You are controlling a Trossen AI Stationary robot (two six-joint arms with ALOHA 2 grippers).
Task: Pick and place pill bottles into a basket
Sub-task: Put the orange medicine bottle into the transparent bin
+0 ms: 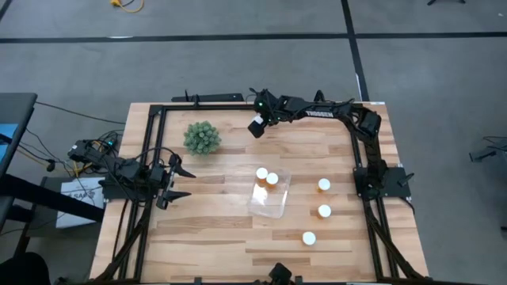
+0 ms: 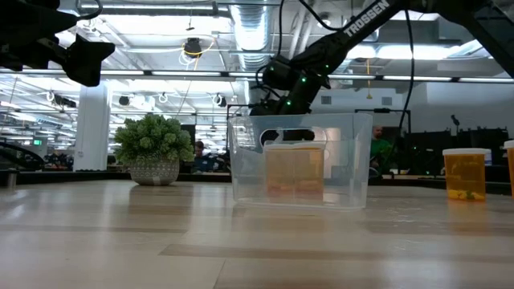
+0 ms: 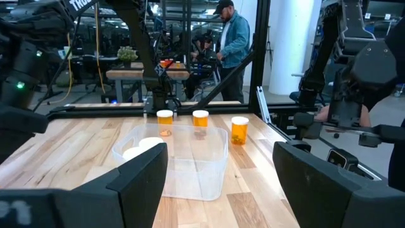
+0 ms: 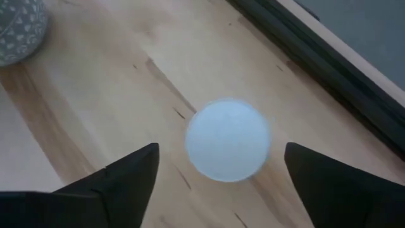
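The clear basket (image 1: pixel 277 206) stands mid-table with two orange, white-capped pill bottles (image 1: pixel 267 176) upright inside it. It also shows in the low view (image 2: pixel 353 160) and the left wrist view (image 3: pixel 202 171). Three more bottles (image 1: pixel 324 184) (image 1: pixel 324 210) (image 1: pixel 309 237) stand upright on the table to its right. My right gripper (image 1: pixel 257 125) hangs open near the far edge, pointing down. Its fingers stand on either side of a sixth bottle's white cap (image 4: pixel 228 139) without touching it. My left gripper (image 1: pixel 178 184) is open and empty at the table's left, facing the basket.
A green spiky plant (image 1: pixel 202 137) in a grey pot stands at the far left, close to my right gripper; the pot shows in the right wrist view (image 4: pixel 19 28). A black frame (image 1: pixel 206 98) runs along the far edge. A person (image 3: pixel 234 44) stands beyond the table.
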